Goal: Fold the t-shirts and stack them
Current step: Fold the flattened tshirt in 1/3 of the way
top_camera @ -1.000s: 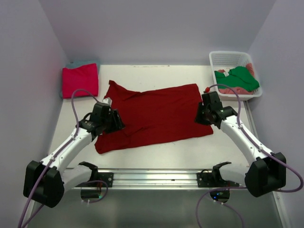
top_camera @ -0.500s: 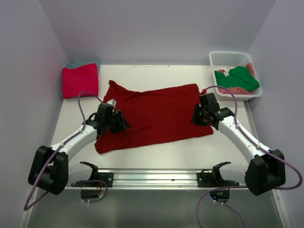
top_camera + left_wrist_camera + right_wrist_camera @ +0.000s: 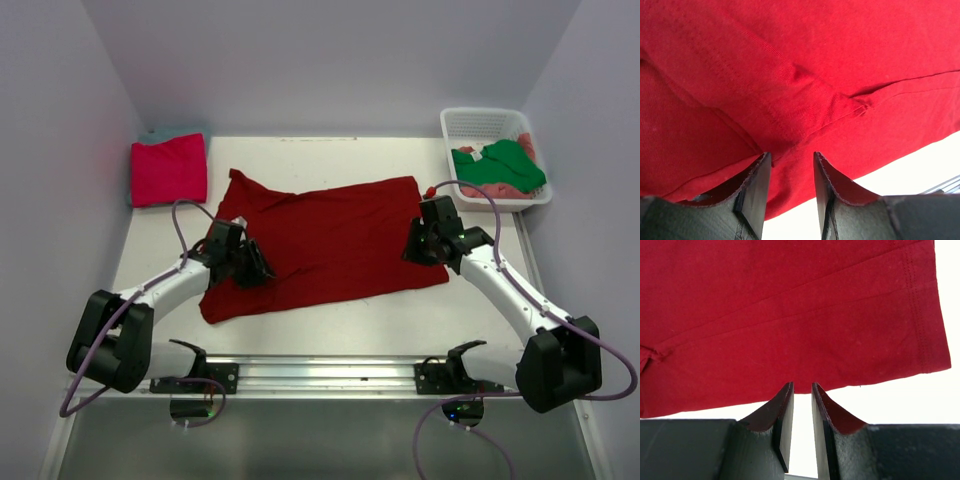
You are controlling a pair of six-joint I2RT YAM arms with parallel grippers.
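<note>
Cloth under both arms: dark red t-shirt (image 3: 330, 240) spread flat mid-table (image 3: 330, 312), wrinkled along its left side.

Left gripper (image 3: 790, 157): tips down over the shirt's near-left part, inside its edge. Jaws parted by a moderate gap. Red fabric fills the gap and everything ahead of the tips. A stitched seam crosses just ahead of the jaws, with a small pucker beyond it. Bare table shows only off to one side, behind the tips. No fold seen pinched between the pads: released, sitting over cloth.

Right gripper (image 3: 802, 386): at the shirt's right edge. Jaws narrowly apart, white table showing through the slit, nothing between them. The shirt's edge lies just ahead of the fingertips; the tips are well above it. A double-stitched hem runs ahead and to the side of the jaws, with table beyond it.

Well apart from both jaws:
- Folded magenta-pink t-shirt (image 3: 168, 168), far beyond and left of the left gripper, with a teal t-shirt (image 3: 175, 133) showing from beneath its far edge.
- White basket (image 3: 480, 115), beyond and right of the right gripper, holding a crumpled green t-shirt (image 3: 500, 165) on top of a salmon-pink t-shirt (image 3: 505, 189).
</note>
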